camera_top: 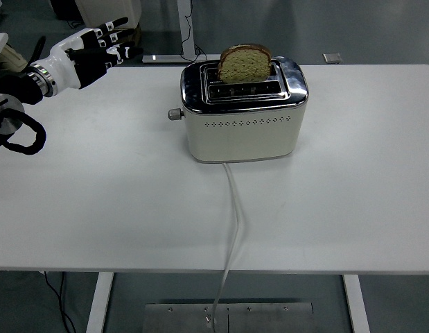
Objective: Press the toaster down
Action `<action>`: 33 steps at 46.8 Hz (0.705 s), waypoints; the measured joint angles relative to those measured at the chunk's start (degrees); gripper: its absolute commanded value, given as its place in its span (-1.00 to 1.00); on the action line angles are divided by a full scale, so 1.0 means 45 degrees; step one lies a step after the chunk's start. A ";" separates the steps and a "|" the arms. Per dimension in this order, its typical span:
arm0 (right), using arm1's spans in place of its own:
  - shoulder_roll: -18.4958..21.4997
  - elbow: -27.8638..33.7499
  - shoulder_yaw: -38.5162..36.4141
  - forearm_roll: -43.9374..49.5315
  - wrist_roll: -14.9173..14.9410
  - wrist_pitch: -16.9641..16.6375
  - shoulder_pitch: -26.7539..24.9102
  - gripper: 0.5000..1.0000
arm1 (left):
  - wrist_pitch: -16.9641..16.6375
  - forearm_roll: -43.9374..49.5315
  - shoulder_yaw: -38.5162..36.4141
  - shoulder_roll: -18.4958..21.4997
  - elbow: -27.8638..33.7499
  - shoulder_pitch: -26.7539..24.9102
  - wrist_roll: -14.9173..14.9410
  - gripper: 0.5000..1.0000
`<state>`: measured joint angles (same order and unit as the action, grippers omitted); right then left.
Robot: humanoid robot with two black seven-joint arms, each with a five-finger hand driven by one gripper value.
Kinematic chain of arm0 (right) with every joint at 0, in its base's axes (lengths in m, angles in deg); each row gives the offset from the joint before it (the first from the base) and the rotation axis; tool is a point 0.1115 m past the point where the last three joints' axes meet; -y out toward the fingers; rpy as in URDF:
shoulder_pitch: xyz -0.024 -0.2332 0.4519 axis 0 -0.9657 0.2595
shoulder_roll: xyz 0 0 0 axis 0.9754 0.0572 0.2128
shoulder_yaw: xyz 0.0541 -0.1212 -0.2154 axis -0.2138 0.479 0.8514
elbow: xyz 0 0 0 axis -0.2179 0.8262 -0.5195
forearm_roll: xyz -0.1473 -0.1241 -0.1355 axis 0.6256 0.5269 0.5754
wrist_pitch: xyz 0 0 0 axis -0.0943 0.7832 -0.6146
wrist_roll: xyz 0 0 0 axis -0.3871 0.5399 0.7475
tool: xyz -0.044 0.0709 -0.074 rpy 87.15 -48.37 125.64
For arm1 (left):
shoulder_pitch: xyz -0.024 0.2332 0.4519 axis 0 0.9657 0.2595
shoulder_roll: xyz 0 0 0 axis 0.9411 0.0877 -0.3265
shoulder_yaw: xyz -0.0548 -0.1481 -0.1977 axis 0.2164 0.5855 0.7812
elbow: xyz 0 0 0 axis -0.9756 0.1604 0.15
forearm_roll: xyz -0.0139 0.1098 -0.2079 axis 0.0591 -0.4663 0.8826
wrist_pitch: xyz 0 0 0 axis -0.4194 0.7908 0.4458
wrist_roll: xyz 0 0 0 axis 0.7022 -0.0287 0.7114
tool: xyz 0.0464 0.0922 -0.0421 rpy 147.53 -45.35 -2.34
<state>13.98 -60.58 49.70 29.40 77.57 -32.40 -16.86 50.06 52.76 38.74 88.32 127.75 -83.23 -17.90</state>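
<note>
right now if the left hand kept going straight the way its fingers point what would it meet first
Probably nothing soon. The left hand is open, its fingers pointing right along the table's far edge, a line that seems to pass behind the toaster and its bread. Depth is unclear.

Bare table (96, 173) is lying open between the left hand (96, 52) and the toaster (242, 114). Only the cord (233, 222) is crossing the front.

bread (244, 64) in toaster (242, 111), hand (96, 48) far left
</note>
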 measured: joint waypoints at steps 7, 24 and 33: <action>0.0000 0.0002 0.0005 0.0000 -0.0002 0.0000 0.0000 1.00 | 0.0724 -0.1631 -0.0783 0.0486 0.0489 -0.0790 0.0669 1.00; 0.0000 -0.0007 0.0002 0.0000 -0.0005 -0.0005 0.0000 0.99 | 0.3637 -0.5607 -0.3988 0.1505 0.1156 -0.3205 0.1394 1.00; 0.0000 -0.0003 0.0006 0.0000 0.0002 -0.0002 0.0018 1.00 | 0.4440 -0.6800 -0.4993 0.1643 0.1237 -0.3917 0.1440 1.00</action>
<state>13.98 -60.59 49.73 29.40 77.58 -32.41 -16.77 70.04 22.16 16.27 95.72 133.32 -100.86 -11.42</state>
